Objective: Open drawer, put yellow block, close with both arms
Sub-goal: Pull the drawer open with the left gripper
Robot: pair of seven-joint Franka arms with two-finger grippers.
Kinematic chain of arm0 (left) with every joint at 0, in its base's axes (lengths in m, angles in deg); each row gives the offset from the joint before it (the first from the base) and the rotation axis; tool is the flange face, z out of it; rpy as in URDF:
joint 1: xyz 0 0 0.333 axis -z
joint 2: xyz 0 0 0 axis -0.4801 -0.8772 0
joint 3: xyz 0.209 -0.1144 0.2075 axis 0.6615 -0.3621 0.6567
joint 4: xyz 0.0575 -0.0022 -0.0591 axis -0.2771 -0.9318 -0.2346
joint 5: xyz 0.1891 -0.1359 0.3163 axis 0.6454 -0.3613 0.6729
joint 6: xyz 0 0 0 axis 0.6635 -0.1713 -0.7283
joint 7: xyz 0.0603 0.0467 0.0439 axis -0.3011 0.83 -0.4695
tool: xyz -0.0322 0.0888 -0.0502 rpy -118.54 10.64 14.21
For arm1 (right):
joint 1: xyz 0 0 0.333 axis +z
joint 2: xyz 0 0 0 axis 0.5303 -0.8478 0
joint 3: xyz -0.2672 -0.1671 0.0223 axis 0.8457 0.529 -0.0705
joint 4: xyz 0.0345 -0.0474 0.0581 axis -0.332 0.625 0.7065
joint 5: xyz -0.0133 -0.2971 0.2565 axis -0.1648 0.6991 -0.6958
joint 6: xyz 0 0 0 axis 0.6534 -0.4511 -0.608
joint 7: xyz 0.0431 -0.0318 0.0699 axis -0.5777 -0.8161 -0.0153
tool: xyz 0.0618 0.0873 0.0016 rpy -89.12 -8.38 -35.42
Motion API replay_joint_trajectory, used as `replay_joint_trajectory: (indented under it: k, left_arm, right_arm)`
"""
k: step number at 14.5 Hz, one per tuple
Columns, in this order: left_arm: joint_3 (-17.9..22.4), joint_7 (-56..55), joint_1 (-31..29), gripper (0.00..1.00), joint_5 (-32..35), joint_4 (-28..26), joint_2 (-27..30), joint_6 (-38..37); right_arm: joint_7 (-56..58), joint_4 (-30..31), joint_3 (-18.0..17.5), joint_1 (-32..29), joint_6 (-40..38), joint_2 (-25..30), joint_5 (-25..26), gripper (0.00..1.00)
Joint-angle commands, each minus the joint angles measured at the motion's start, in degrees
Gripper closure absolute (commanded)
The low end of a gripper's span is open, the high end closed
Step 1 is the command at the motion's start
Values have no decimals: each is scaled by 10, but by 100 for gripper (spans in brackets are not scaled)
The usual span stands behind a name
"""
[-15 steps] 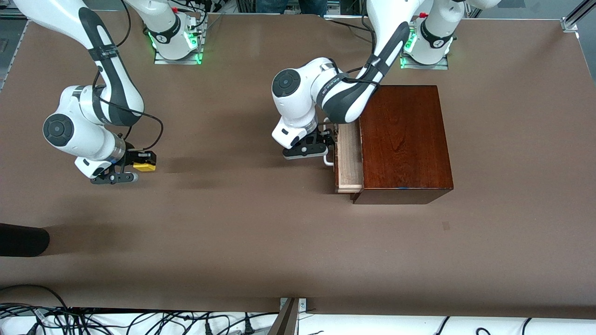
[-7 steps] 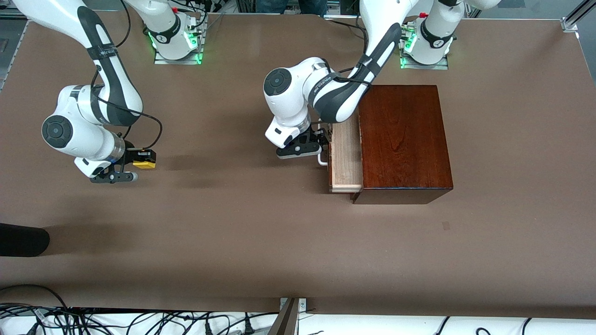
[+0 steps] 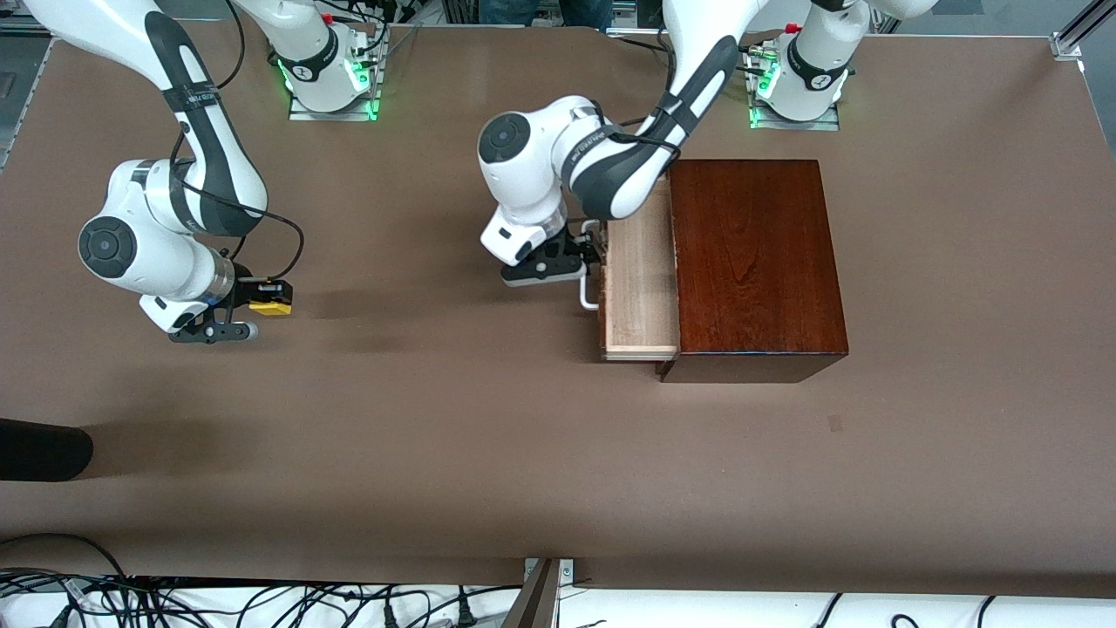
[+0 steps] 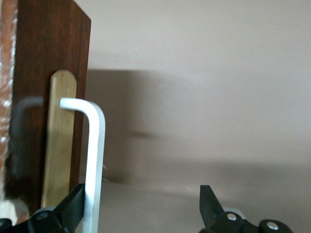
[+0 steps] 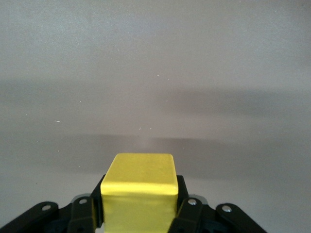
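Note:
The drawer point(image 3: 641, 292) stands partly pulled out of the dark reddish-brown wooden box point(image 3: 757, 262), and its pale inside shows. My left gripper point(image 3: 591, 253) is open at the drawer's white bar handle point(image 3: 589, 298). In the left wrist view the handle point(image 4: 95, 155) crosses one finger point(image 4: 73, 209) by the dark drawer front point(image 4: 51, 58), and the other finger stands well apart. My right gripper point(image 3: 261, 307) hangs over the table toward the right arm's end, shut on the yellow block point(image 3: 271, 307). The right wrist view shows that block point(image 5: 140, 191) clamped between the black fingers.
A black rounded object point(image 3: 42, 449) pokes in at the table's edge near the right arm's end. Cables and a metal bracket point(image 3: 542, 595) lie along the edge nearest the front camera. Bare brown tabletop point(image 3: 436, 392) spreads between the two grippers.
The drawer has slid farther out of the box, toward the right arm's end, and my left gripper has moved with its handle. The right arm, with the yellow block, has barely moved.

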Motion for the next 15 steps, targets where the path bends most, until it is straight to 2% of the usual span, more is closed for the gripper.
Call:
replay_joint_trajectory:
  k: [1,8,12,15]
  left_arm:
    - [-12,-22,25,0,-31,52,-26,16]
    - [-12,-2,15,0,-33,49,-2,5]
    - [-12,36,-2,0,-79,48,53,-68]
    - [-12,89,-40,0,-112,44,102,-134]
  right_arm:
    - [-8,-1,-2,-1,-16,12,-1,100]
    - [-2,-4,0,-1,-16,12,-1,100]
    - [-6,-7,-3,0,-16,12,0,100]
    - [-6,-8,-4,0,-16,15,-1,100]
